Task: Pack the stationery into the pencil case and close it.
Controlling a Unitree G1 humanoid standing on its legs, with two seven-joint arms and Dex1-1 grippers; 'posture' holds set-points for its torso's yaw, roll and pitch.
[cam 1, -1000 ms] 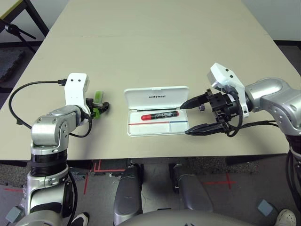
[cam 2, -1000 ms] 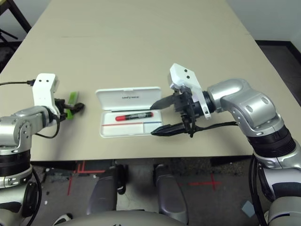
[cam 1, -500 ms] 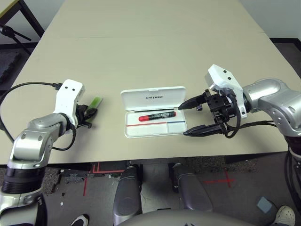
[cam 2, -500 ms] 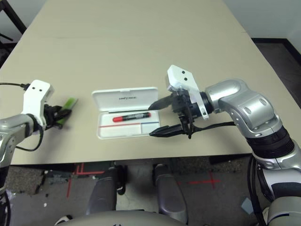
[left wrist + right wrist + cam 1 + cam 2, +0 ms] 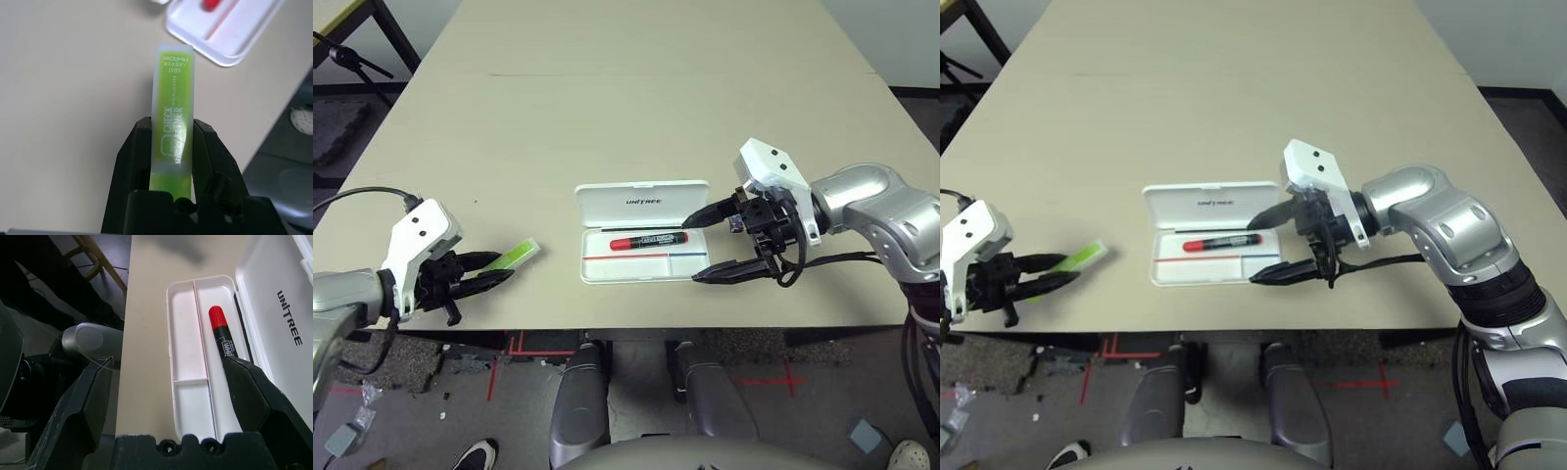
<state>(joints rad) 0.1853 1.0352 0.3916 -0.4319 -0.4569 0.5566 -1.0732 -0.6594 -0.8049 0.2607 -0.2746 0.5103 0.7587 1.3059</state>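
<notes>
Highlighter (image 5: pixel 172 112), lime green and flat, sits between the left gripper's (image 5: pixel 499 269) fingers, which are closed onto its sides, at the table's (image 5: pixel 607 117) near left; its free end points toward the middle. Right of it, the white pencil case (image 5: pixel 644 269) lies with its lid raised on the far side. The red marker (image 5: pixel 648 241) rests in the case's long far compartment. At the case's right end, the right gripper (image 5: pixel 695 248) has its fingers spread wide, holding nothing.
</notes>
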